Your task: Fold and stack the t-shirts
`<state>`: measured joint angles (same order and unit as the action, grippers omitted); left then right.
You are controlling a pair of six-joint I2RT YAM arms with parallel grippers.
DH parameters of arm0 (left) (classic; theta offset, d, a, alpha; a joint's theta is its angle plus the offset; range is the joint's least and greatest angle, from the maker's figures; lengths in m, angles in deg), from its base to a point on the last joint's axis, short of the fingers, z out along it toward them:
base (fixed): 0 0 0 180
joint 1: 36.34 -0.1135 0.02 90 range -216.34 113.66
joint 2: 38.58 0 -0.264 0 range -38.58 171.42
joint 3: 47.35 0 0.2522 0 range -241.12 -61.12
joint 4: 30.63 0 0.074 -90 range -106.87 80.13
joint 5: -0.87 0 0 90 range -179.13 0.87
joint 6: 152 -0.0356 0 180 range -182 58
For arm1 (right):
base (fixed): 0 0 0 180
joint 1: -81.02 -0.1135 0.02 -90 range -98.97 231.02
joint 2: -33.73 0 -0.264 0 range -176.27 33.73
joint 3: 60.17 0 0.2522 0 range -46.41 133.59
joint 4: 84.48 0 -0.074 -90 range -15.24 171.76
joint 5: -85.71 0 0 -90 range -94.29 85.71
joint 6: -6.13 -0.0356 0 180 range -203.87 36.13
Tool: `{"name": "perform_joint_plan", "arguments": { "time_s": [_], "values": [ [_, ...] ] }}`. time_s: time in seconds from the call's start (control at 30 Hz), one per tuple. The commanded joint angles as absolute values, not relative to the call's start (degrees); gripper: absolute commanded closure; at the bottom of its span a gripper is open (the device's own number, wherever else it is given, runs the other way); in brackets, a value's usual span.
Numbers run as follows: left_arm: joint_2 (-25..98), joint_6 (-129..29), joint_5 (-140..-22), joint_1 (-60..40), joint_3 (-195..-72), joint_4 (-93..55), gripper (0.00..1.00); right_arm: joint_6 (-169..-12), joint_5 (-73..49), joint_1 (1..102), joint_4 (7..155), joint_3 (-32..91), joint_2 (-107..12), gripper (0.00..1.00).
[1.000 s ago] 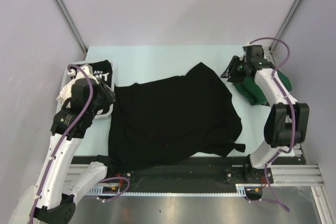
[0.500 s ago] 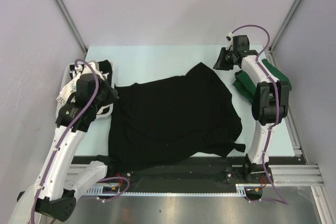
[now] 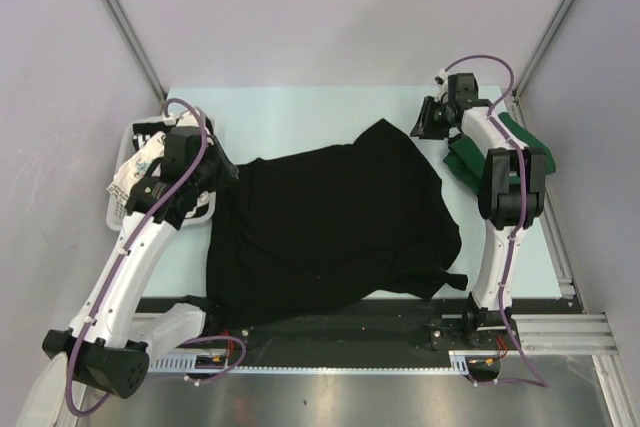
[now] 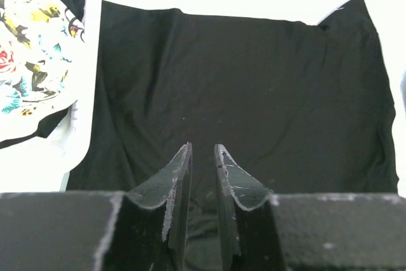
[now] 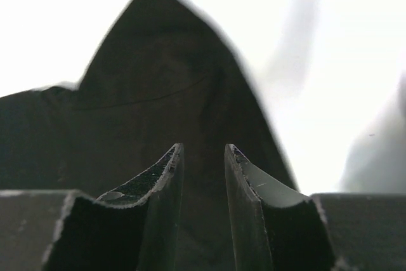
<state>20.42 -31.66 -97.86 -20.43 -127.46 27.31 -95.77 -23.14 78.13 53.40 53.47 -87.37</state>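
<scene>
The large black t-shirt (image 3: pixel 330 227) lies spread flat mid-table, one corner pointing to the far side. My left gripper (image 3: pixel 222 175) hovers over its left edge, jaws slightly apart and empty; in the left wrist view (image 4: pixel 202 147) the black shirt (image 4: pixel 241 93) fills the middle of the frame. My right gripper (image 3: pixel 418 125) is just off the shirt's far corner, jaws a little apart and empty; it faces that corner (image 5: pixel 165 74) in the right wrist view (image 5: pixel 202 146). The dark green shirt (image 3: pixel 522 142) lies at the right edge. The floral shirt (image 3: pixel 135 162) lies in the basket, also seen from the left wrist (image 4: pixel 32 49). The lettered black shirt is mostly hidden under my left arm.
A white slatted basket (image 3: pixel 122 209) stands at the table's left edge beside the left arm. Grey walls and metal posts close in the far and side edges. A black rail runs along the near edge under the shirt's hem.
My left gripper has swung away from the basket, toward the far right and onto the black shirt's left edge. My right gripper has left the green shirt and moved toward the black shirt's far corner.
</scene>
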Motion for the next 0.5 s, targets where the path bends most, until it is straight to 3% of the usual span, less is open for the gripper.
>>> {"name": "perform_joint_plan", "arguments": {
  "time_s": [0.0, 0.47],
  "values": [
    [20.0, -33.3, -95.7, -20.3, -130.7, 25.2, 0.73, -94.2, -23.1, 79.5, 55.2, 56.2, -90.4, 0.63],
    [19.9, -34.8, -95.2, -20.3, -131.4, 25.6, 0.72, -95.4, -25.0, 79.9, 56.9, 58.8, -96.0, 0.62]
  ]
}}
